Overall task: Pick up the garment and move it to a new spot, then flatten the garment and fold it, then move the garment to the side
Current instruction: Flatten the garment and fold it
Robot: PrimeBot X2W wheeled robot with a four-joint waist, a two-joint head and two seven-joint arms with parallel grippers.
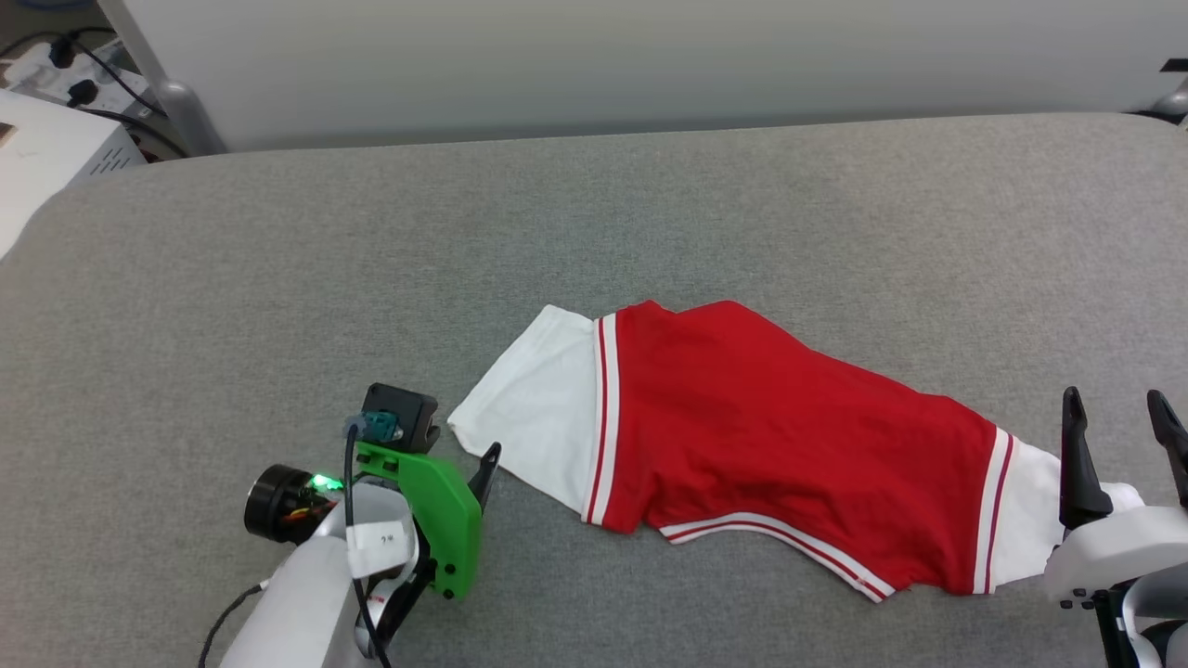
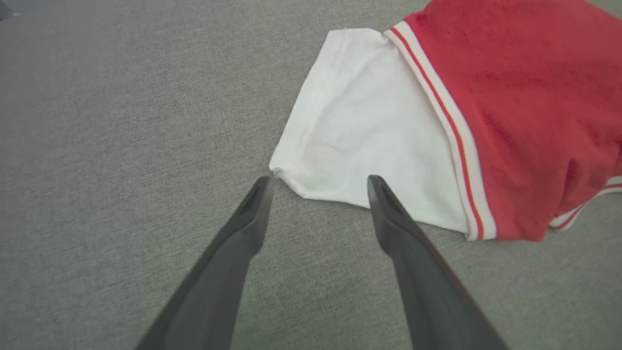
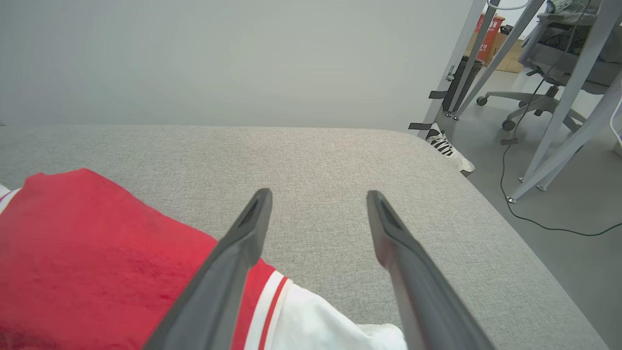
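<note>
A red jersey shirt (image 1: 770, 436) with white short sleeves and red-and-white striped trim lies slightly rumpled on a grey fabric-covered table (image 1: 278, 278), stretched between the robot's two grippers. The left gripper (image 2: 319, 181) has its two dark fingers spread wide and holds nothing. One white sleeve (image 2: 359, 131) lies just ahead of its tips, with one fingertip (image 2: 262, 187) at the sleeve's corner and the other over its near hem; whether they touch the cloth cannot be told. The right gripper (image 3: 317, 193) is also spread wide and empty. The other white sleeve (image 3: 311, 321) lies low between its fingers, near their base, and the red body runs off to its left. Beyond its tips are bare table and a pale wall (image 3: 218, 58). To its right, a striped shoe (image 3: 447, 146) shows past the table's corner, with an office chair (image 3: 544, 97) farther off.
</note>
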